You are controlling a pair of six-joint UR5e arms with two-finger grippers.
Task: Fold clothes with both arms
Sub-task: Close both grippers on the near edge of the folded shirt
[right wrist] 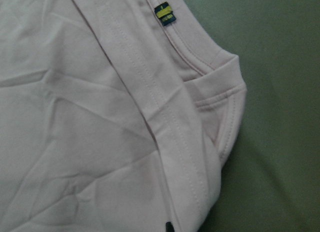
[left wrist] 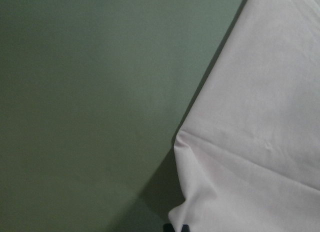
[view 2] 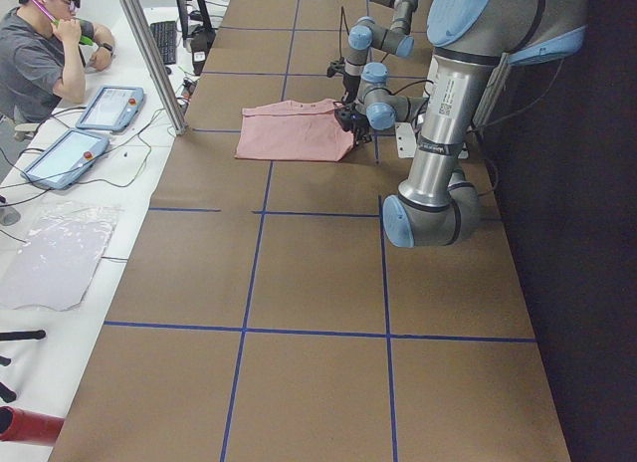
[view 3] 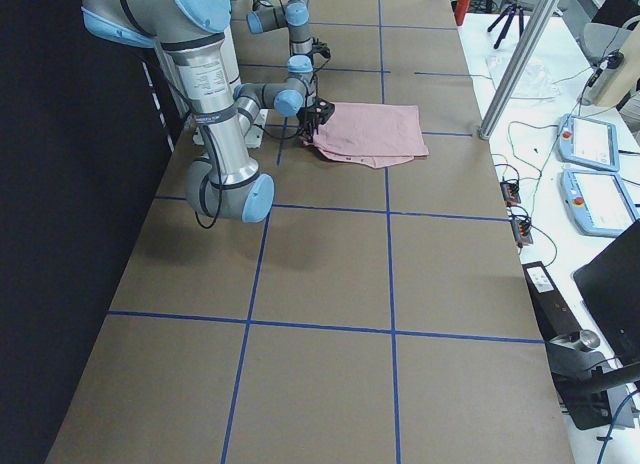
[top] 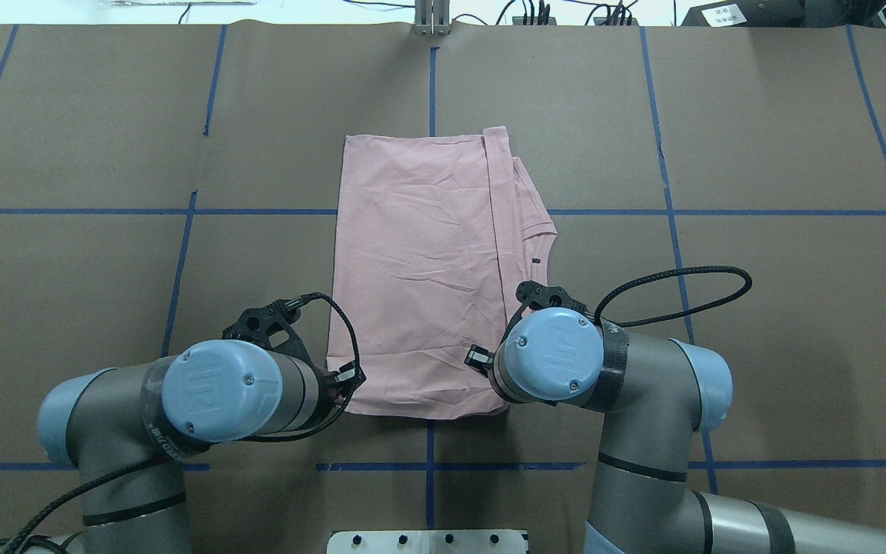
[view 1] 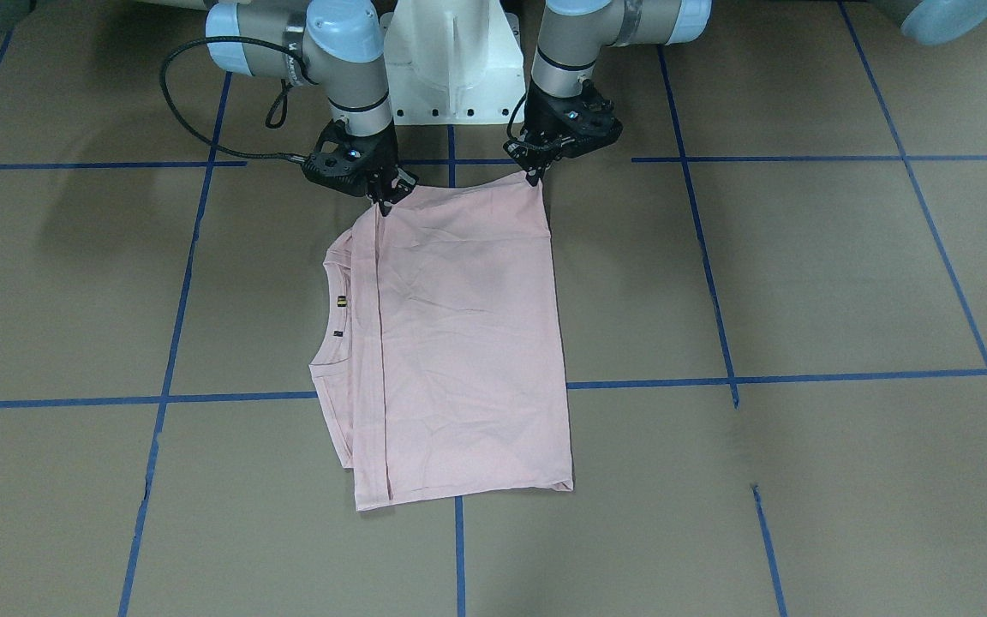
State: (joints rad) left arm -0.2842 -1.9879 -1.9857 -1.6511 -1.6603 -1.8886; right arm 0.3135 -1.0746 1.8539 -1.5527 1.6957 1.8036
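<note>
The pale pink T-shirt (view 1: 468, 343) lies folded into a long rectangle on the brown table, its collar and small tag (view 1: 342, 301) on my right side. The Snoopy drawing is hidden. My left gripper (view 1: 535, 176) is shut on the shirt's near corner, which peaks up into the fingers. My right gripper (view 1: 385, 204) is shut on the other near corner, by the folded-over edge. The shirt also shows in the overhead view (top: 412, 269). The left wrist view shows the pinched corner (left wrist: 200, 212). The right wrist view shows the collar (right wrist: 200, 62).
The white pedestal base (view 1: 451, 68) stands just behind both grippers. Blue tape lines (view 1: 802, 377) cross the table. An operator (view 2: 40, 54) sits at a side bench with tablets (view 2: 109, 106). An aluminium post (view 3: 515, 64) stands at the far table edge.
</note>
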